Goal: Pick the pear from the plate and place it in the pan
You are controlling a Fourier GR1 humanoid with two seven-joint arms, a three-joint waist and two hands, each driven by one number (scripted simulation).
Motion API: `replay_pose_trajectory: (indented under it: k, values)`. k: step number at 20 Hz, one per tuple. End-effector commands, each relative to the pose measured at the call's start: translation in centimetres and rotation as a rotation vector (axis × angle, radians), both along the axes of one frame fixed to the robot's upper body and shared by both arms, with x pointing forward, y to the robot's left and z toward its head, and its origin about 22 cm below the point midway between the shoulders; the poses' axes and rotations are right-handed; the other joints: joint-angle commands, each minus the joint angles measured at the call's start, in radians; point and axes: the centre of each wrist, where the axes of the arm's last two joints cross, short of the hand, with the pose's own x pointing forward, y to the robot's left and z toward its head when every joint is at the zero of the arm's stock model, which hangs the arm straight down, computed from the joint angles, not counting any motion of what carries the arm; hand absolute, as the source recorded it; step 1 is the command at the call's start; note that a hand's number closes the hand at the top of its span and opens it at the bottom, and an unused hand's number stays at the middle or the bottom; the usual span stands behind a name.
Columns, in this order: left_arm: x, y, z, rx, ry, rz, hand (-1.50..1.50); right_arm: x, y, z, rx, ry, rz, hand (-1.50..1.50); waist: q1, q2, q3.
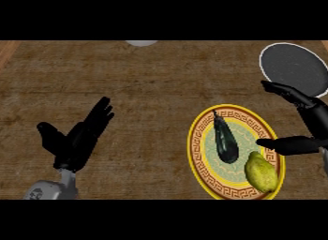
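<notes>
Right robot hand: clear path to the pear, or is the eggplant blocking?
Probably yes. The right robot hand is open just right of the plate, thumb already near the pear. The eggplant lies further left, apart from the pear, so not in the way.

Dark eggplant [226,140]: elongated, glossy, near-black, lying lengthwise, stem end toward 12 o'clock, blunt end toward 6 o'clock; sits around 3 to 4 o'clock of view.

Worktop [146,89]: brown, mottled, rough-looking surface filling most of view; lighter wood-grain strips along 9 o'clock edge and at 1 o'clock corner.

Pale rounded object [140,42]: at 12 o'clock, cut off by upper edge of scene, only lower curve visible, white-grey; identity cannot be told.
</notes>
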Motion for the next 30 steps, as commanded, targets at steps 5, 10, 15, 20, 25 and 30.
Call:
replay_pose_trajectory:
  k: [5,10,15,20,25,30]
  values:
    - [-0.7,-0.2,0.1,-0.002,0.019,-0.014,0.00,-0.7,0.5,4.3,-0.734,0.201,0.164,-1.50,0.010,-0.011,-0.007]
    - [-0.9,-1.5,-0.3,-0.014,0.024,-0.018,0.00,-1.1,4.6,7.0,-1.039,0.287,0.221,-1.50,0.011,-0.008,-0.006]
    - [0.1,-0.7,0.4,-0.004,0.021,-0.013,0.00,-2.0,8.2,6.9,-1.259,0.426,0.347,-1.50,0.007,-0.003,-0.004]
    - [0.1,-0.4,0.7,-0.014,-0.008,0.012,0.00,-4.2,13.3,7.1,-1.315,0.471,0.353,-1.50,-0.010,-0.005,-0.002]
    - [0.0,-0.8,0.1,0.003,-0.013,0.002,0.00,-5.3,15.6,7.3,-1.269,0.510,0.335,-1.50,-0.009,-0.002,-0.001]
    - [-0.4,1.7,-0.7,-0.023,0.011,-0.003,0.00,-6.5,14.3,5.7,-1.319,0.508,0.252,-1.50,-0.010,-0.002,0.000]
